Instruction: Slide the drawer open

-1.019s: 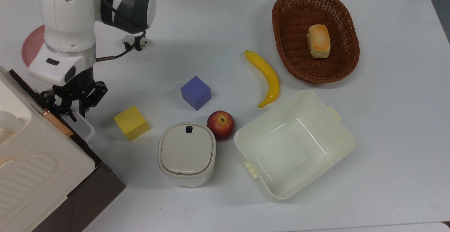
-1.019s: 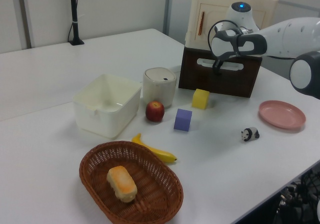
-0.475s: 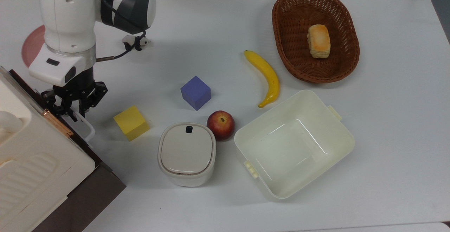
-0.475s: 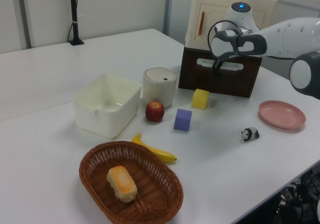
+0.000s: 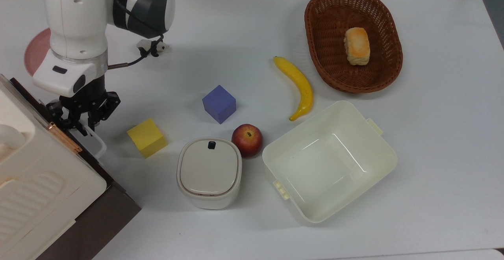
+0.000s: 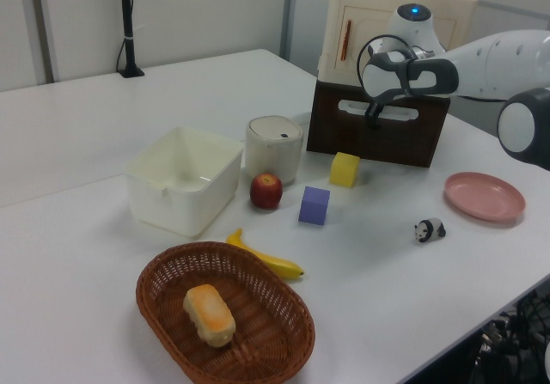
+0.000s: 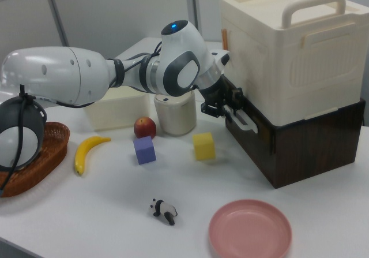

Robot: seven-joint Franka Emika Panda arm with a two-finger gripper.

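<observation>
I keep the tool [image 7: 229,109] at the white handle [image 7: 242,119] of the drawer [image 7: 288,148], ready to pull; its jaws are open only a little.

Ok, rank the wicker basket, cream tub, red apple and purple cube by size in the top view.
1. Cream square plastic tub
2. Brown oval wicker basket, slightly smaller
3. Purple cube and red apple: look alike, unranked

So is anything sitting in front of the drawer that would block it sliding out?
Possibly: the yellow cube sits on the table just ahead of the drawer front, near the handle where the end effector is. The white lidded canister also stands close.
</observation>
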